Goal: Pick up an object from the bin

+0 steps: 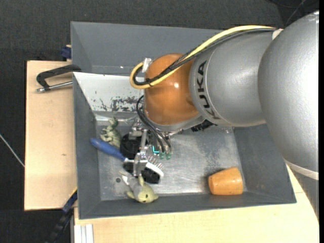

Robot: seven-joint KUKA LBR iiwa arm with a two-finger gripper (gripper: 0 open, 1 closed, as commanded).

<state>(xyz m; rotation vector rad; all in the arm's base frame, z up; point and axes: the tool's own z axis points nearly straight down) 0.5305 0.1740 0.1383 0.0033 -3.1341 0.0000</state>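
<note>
My gripper (pixel 145 151) hangs below the arm's wrist over the left half of the bin floor, low among a small cluster of things. A black chunky piece (pixel 128 146) lies right at its left side. A blue-handled tool (pixel 105 147) lies slanted further left, its metal end reaching toward the gripper. Just below the gripper lies a small black and white thing (pixel 150 174), and under that a pale olive toy figure (pixel 142 193) by the front wall. Whether anything sits in the gripper is hidden.
A pale green figurine (pixel 109 131) rests near the back left corner of the floor. An orange rounded block (pixel 226 181) lies alone at the front right. The arm and its orange cover overhang the bin's middle and right.
</note>
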